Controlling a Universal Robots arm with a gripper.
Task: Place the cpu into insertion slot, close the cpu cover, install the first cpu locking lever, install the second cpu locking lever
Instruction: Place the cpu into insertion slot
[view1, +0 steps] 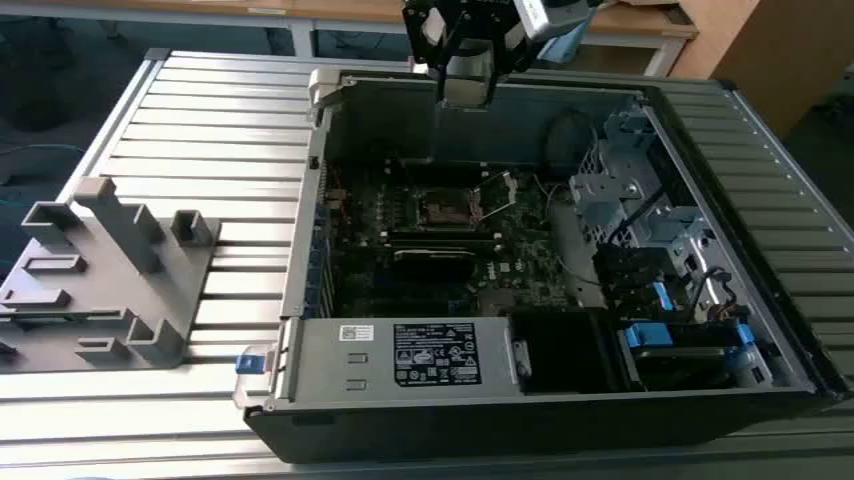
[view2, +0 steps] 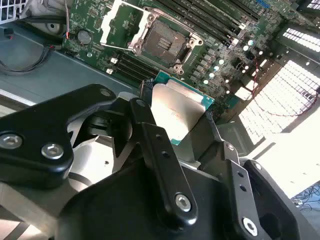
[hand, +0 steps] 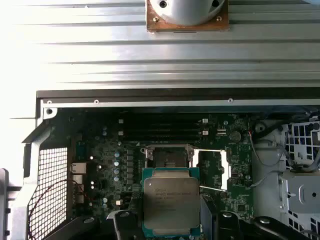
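Grey metal walls of the open computer case (view1: 320, 180) surround the green board (hand: 107, 155), and we judge the job barely begun. The gripper (view1: 465, 90) hangs over the case's far wall, its fingers (view2: 145, 120) clamped on the edges of the chip (hand: 170, 202). The chip sits in the air above the board, near the socket (view2: 162, 42) but not in it. The socket lies bare, its cover (view2: 106, 31) swung open. Seating the chip, closing the cover and both lever steps are not yet done.
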